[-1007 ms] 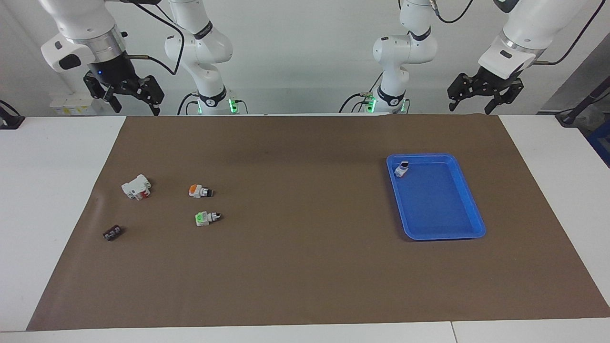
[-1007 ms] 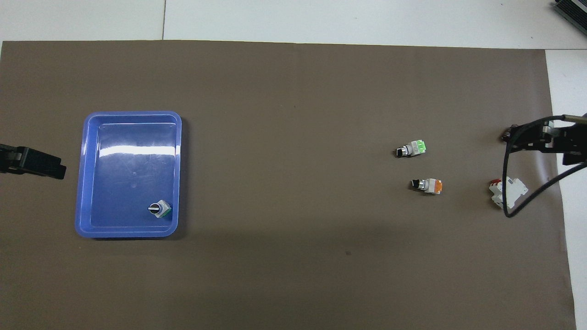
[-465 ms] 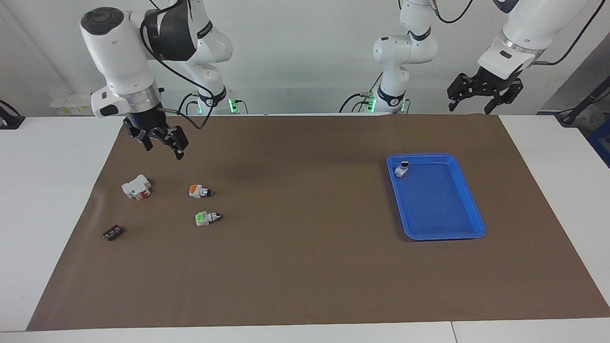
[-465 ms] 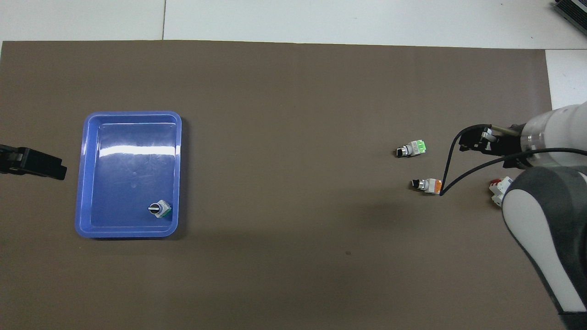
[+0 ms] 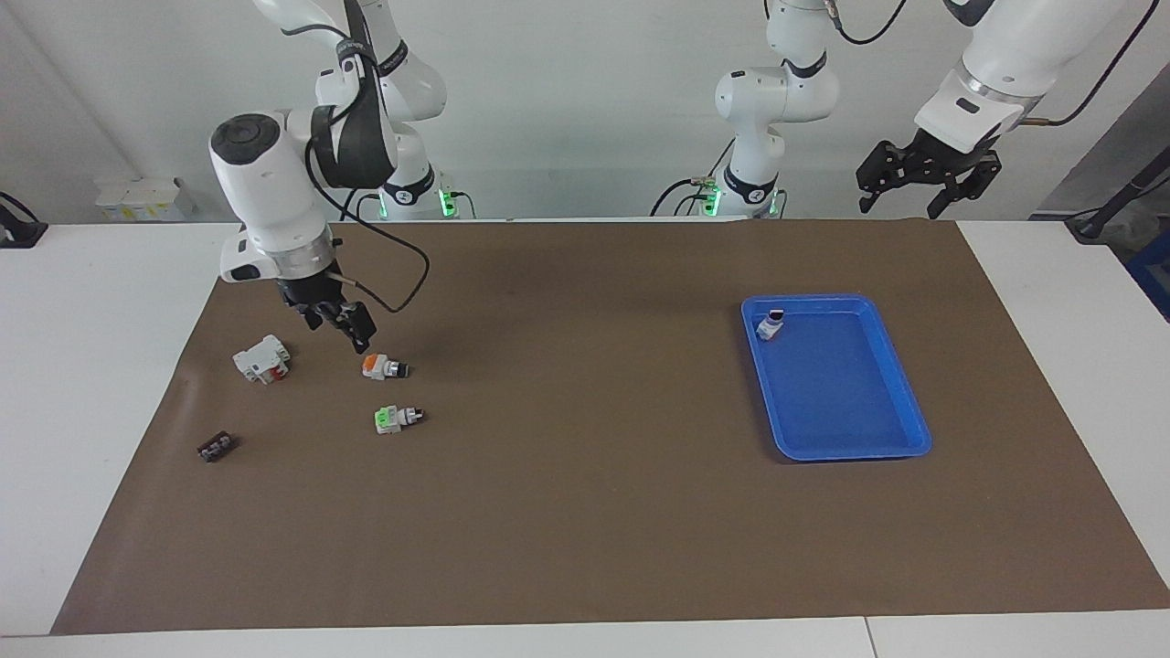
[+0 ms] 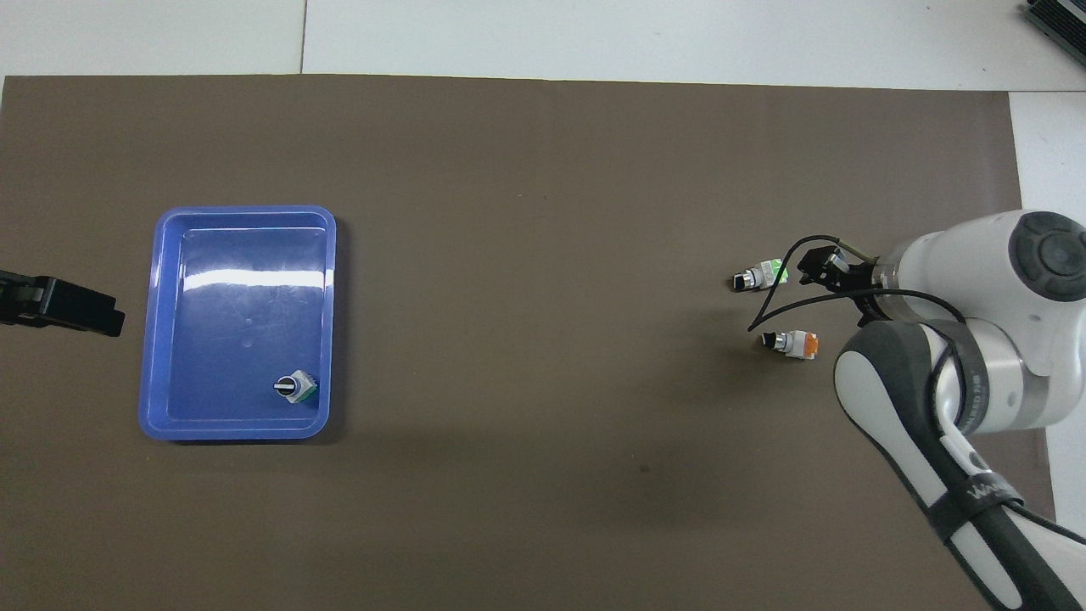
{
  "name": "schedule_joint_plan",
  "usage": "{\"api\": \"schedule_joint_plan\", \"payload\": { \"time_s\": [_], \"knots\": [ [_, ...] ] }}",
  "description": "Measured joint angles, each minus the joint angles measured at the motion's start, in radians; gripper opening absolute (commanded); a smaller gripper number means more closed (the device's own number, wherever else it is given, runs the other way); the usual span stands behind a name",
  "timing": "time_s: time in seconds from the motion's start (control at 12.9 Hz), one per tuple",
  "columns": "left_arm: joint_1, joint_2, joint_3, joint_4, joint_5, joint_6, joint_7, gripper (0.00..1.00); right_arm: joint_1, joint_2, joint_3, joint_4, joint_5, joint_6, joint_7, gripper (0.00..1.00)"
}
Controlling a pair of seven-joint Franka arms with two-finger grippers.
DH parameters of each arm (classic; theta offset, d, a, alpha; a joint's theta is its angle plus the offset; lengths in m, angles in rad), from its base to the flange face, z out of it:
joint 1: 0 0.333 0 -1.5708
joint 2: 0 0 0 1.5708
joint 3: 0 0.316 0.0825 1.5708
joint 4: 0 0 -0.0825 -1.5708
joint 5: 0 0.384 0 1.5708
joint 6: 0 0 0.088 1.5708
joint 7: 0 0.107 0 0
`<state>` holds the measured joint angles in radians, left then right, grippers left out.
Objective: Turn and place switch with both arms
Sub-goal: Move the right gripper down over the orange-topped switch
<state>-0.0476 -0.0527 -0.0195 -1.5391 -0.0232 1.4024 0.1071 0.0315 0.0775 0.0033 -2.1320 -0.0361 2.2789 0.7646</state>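
The switch [image 5: 382, 367] [image 6: 791, 343], small and white with an orange face and a black-and-silver knob, lies on its side on the brown mat toward the right arm's end. My right gripper [image 5: 343, 324] [image 6: 819, 267] hangs low over the mat, between the switch and a white-and-red block. It is open, holds nothing and is not touching the switch. My left gripper [image 5: 923, 178] [image 6: 59, 305] waits open and raised over the mat's edge at the left arm's end.
A like switch with a green face [image 5: 396, 418] [image 6: 761, 276] lies beside the orange one, farther from the robots. The white-and-red block [image 5: 261, 358] and a small black part [image 5: 215, 447] lie near the mat's end. A blue tray [image 5: 850, 454] [image 6: 246, 210] holds another small switch [image 5: 772, 323] [image 6: 294, 387].
My right arm has swung down from high at the table's end and out over the mat, coming low beside the orange switch. The left arm has barely moved.
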Motion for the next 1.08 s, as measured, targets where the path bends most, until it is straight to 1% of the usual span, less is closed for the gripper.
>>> {"api": "schedule_joint_plan", "payload": {
  "time_s": [0.23, 0.39, 0.62, 0.93, 1.01, 1.08],
  "knots": [
    [0.000, -0.001, 0.000, 0.000, 0.000, 0.000, 0.000, 1.00, 0.000, 0.031, 0.000, -0.077, 0.007, 0.105, 0.209, 1.00],
    [0.000, -0.001, 0.000, -0.001, 0.000, 0.000, 0.000, 1.00, -0.004, 0.037, -0.001, -0.105, 0.034, 0.121, 0.285, 1.00],
    [0.000, -0.001, 0.000, -0.002, 0.000, 0.000, 0.000, 1.00, -0.040, 0.046, -0.001, -0.122, 0.121, 0.125, 0.298, 0.99],
    [0.000, -0.001, 0.000, -0.002, 0.000, 0.000, 0.000, 1.00, -0.048, 0.050, 0.001, -0.147, 0.179, 0.131, 0.299, 0.95],
    [0.000, -0.001, 0.000, -0.002, 0.000, 0.000, 0.000, 1.00, -0.047, 0.051, 0.002, -0.156, 0.194, 0.136, 0.299, 0.85],
    [0.000, -0.001, 0.000, -0.003, 0.000, 0.000, 0.000, 1.00, -0.047, 0.051, 0.002, -0.163, 0.210, 0.138, 0.299, 0.51]
  ]
}}
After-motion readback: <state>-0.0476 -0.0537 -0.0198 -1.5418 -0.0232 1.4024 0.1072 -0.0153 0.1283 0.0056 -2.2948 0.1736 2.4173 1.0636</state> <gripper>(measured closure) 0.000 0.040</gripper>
